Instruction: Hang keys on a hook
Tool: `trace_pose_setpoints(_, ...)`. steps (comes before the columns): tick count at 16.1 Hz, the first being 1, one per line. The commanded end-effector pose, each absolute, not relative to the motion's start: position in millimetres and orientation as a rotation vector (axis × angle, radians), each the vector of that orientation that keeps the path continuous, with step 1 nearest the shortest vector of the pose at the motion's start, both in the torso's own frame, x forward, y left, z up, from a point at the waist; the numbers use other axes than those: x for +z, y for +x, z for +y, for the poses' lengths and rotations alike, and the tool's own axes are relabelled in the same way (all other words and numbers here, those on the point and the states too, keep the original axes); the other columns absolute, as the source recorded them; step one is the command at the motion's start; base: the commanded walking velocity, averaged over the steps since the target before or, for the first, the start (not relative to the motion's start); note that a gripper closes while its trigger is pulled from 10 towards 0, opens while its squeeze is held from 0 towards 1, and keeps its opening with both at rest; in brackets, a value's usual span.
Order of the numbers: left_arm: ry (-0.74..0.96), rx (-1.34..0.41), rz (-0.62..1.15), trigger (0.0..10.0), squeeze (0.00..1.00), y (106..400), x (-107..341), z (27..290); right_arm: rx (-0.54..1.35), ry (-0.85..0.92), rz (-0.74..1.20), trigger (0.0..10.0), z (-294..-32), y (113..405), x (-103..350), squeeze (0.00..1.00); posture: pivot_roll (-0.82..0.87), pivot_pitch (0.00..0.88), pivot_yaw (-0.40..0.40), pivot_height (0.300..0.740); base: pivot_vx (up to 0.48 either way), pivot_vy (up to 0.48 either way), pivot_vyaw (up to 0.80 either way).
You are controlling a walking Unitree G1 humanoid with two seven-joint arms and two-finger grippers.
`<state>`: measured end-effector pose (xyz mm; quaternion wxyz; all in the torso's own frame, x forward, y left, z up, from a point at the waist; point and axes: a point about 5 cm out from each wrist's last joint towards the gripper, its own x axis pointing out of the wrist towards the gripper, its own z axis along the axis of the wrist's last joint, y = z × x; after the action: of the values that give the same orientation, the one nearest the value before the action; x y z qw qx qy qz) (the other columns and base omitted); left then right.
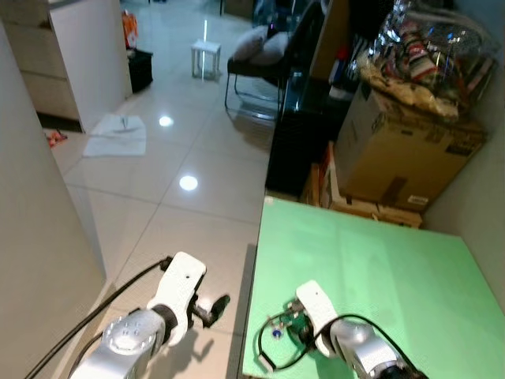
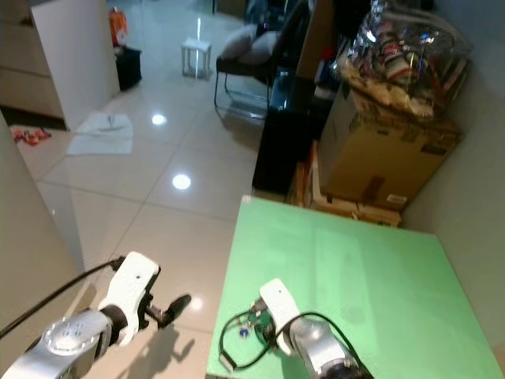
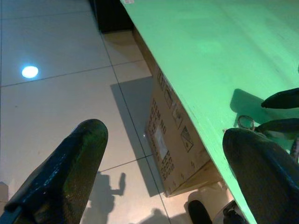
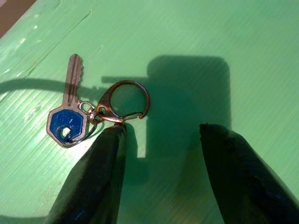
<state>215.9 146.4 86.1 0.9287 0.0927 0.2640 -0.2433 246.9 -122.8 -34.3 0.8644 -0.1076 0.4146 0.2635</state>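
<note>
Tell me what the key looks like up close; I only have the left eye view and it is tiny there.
Observer: The key has a blue head and lies flat on the green table.
Operator: Report what it is attached to.
Observer: A copper clasp is linked to it by a small ring.
Operator: Give me the right gripper's state.
Observer: The right gripper is open, one finger tip at the clasp.
Operator: Say what sits under the table edge.
Observer: A cardboard box stands on the floor there.
</note>
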Motion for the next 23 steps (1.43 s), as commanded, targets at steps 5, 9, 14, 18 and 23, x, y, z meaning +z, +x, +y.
trace_pose_setpoints(5, 0.19, -0.523, 0.534, 10.0, 0.0, 212.4, 89.3, 142.1, 0.554, -0.226, 0.827, 10.0, -121.8, 258.4, -25.6, 0.0, 0.08, 0.051, -0.132, 0.74, 0.0, 0.0, 0.0)
trace_pose_setpoints(9, 0.188, -0.522, 0.537, 10.0, 0.0, 210.5, 89.3, 142.5, 0.539, -0.131, 0.799, 10.0, -117.8, 264.5, -14.3, 0.0, 0.08, 0.055, -0.131, 0.74, 0.0, 0.0, 0.0)
trace_pose_setpoints(14, 0.191, -0.531, 0.539, 10.0, 0.0, 211.2, 89.1, 141.6, 0.482, -0.007, 0.865, 10.0, -114.9, 263.8, -24.0, 0.0, 0.08, 0.062, -0.12, 0.74, 0.0, 0.0, 0.0)
trace_pose_setpoints(18, 0.193, -0.533, 0.543, 10.0, 0.0, 210.6, 89.1, 142.2, 0.461, -0.052, 0.843, 10.0, -115.6, 272.1, -23.7, 0.0, 0.09, 0.064, -0.113, 0.74, 0.0, 0.0, 0.0)
trace_pose_setpoints(23, 0.198, -0.532, 0.546, 10.0, 0.0, 210.2, 89.9, 143.1, 0.407, 0.006, 0.836, 10.0, -113.0, 278.8, -21.6, 0.0, 0.1, 0.07, -0.11, 0.74, 0.0, 0.0, 0.0)
